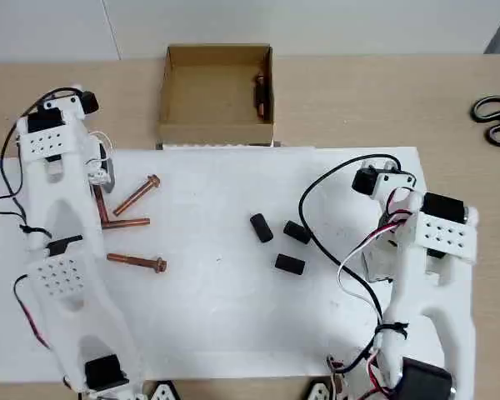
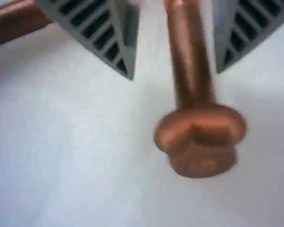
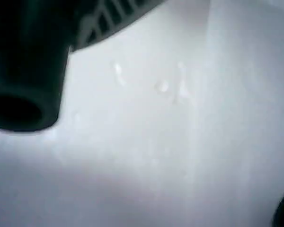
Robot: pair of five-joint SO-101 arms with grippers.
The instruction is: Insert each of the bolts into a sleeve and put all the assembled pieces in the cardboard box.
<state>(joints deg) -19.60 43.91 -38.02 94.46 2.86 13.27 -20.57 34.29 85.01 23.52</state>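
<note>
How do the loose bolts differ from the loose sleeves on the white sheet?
The bolts are copper-coloured; the sleeves are black. The bolts are long and thin, with heads; the sleeves are short and thick. The bolts lie by the left arm; the sleeves nearer the middle. Both lie loose on the sheet.

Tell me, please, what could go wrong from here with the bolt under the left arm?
The left pincer is open astride the bolt, with gaps on both sides of its round shaft; closing off-centre could roll it away or grip it skewed. A second bolt lies close by and might get nudged. A skewed bolt would probably be hard to line up with the bore of the black sleeve.
</note>
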